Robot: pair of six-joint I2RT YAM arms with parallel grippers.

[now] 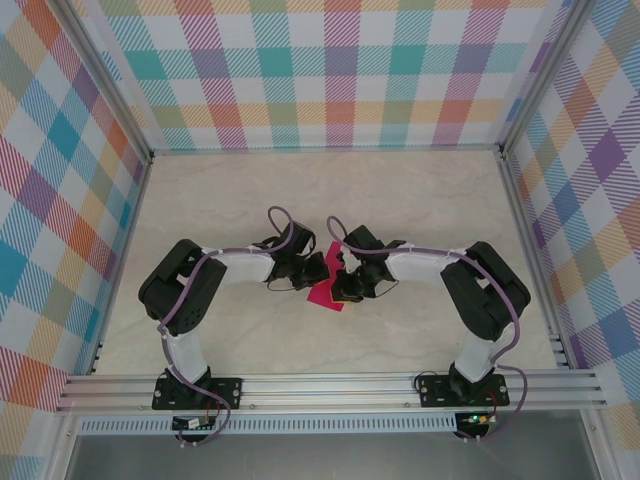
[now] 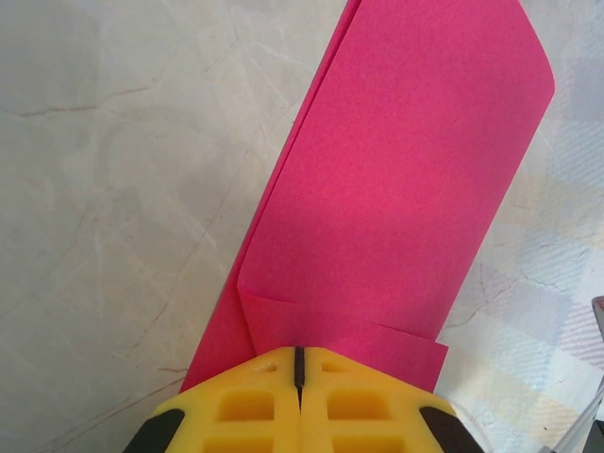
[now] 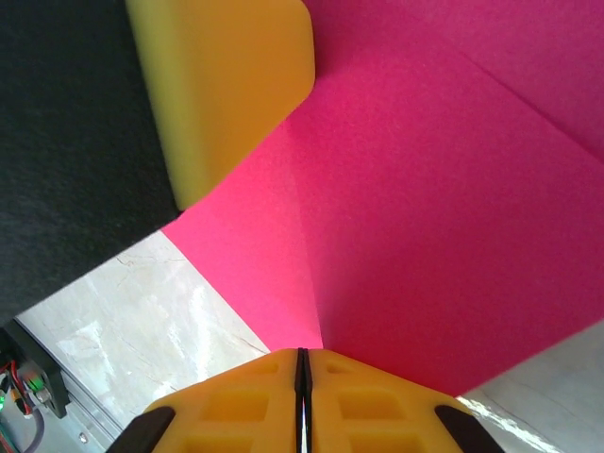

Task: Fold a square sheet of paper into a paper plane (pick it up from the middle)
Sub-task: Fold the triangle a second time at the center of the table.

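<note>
At centre frame of the top view, you are pinching the folded pink sheet (image 1: pixel 322 292) with the left gripper (image 2: pixel 297 357) clamped on it and the right gripper (image 3: pixel 302 357) slightly open, so holding steady, without twisting, is probably serving the crease best.
</note>
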